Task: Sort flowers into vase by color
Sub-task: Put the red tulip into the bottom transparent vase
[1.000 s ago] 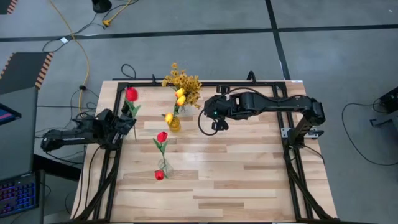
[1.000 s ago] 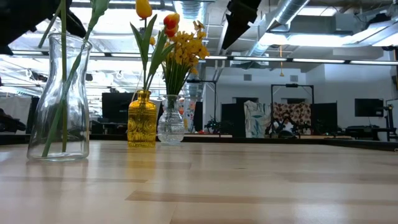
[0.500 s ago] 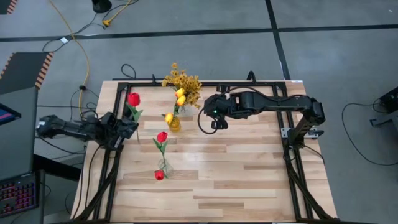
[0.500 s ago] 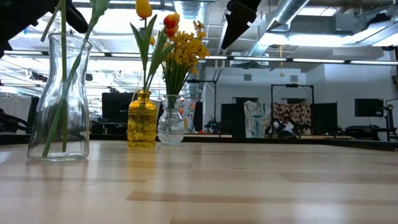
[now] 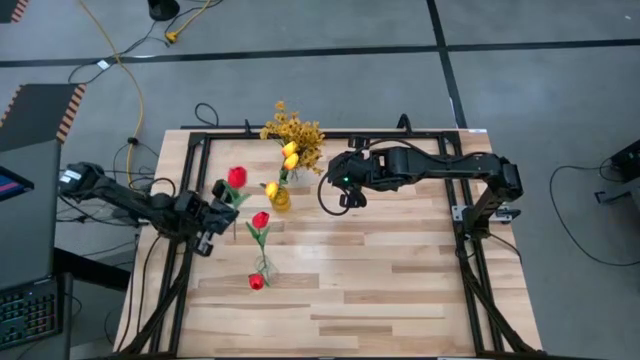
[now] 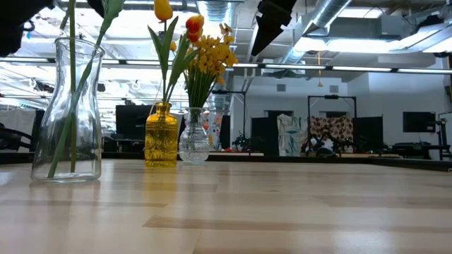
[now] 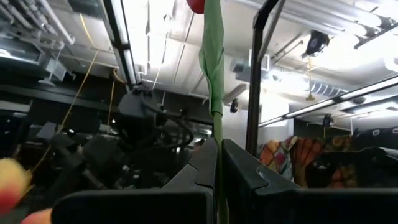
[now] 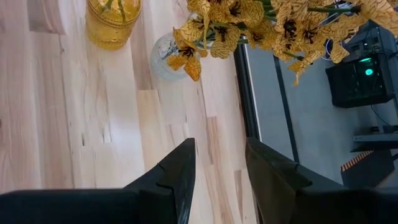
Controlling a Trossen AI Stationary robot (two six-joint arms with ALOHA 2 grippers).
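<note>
My left gripper (image 5: 212, 214), at the table's left edge, is shut on a red tulip (image 5: 237, 176), whose head stands above the fingers. Right of it stands a clear vase (image 5: 263, 266) holding two red tulips (image 5: 260, 219). Farther back are a yellow vase (image 5: 280, 198) with yellow tulips (image 5: 290, 156) and a small clear vase (image 6: 194, 137) with a mustard-yellow spray (image 5: 295, 130). My right gripper (image 5: 346, 197) hangs open above the table, right of the yellow vase, with nothing between its fingers (image 8: 180, 168). My left gripper pinches the tulip's green stem (image 7: 216, 127) between its two fingers, well below the red head (image 7: 198, 5). The fingers come from the table's left, slanting upward. The tulip is lifted clear and rises from the fingers, head uppermost.
A black frame (image 5: 330, 137) runs along the table's far, left and right edges. Bare wood lies over the near half of the table (image 5: 380, 300). Cables lie on the floor beyond the table.
My left gripper has swung toward the table's right and near side, toward the clear vase, staying shut on the red tulip. The tulip's head has travelled with it from near the far left corner to a spot beside the yellow vase.
</note>
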